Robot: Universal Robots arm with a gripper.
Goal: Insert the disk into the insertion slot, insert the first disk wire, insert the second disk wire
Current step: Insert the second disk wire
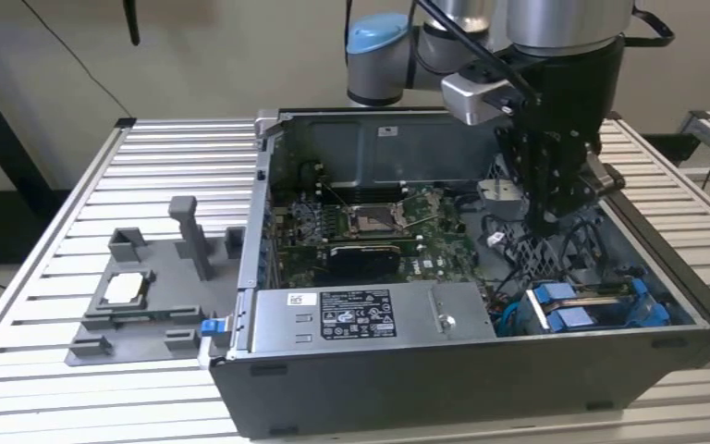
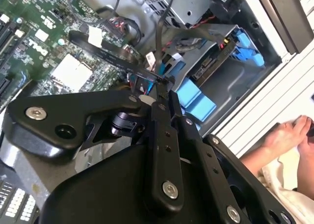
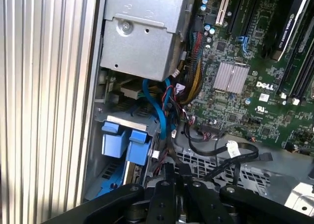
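The disk (image 1: 592,298) lies in its blue carrier inside the insertion slot (image 1: 669,326), at the case's front corner on the exterior view's right. Its blue end tabs (image 2: 196,100) face the gripper, and they show again in the first wrist view (image 3: 122,141). My gripper (image 1: 540,225) hangs inside the case just behind the slot. In the second wrist view the gripper (image 2: 163,90) has its fingers pressed together at the end of a flat black disk wire (image 2: 113,55) with a white tag. The same tagged disk wire (image 3: 234,150) loops above the fingers (image 3: 169,185) in the first wrist view.
The open computer case (image 1: 454,388) rests on a slatted metal table (image 1: 158,166), with motherboard (image 1: 355,231) and power supply (image 1: 368,310) inside. A grey fixture (image 1: 133,296) stands outside the case on the exterior view's left. A person's hand (image 2: 287,136) rests beside the case.
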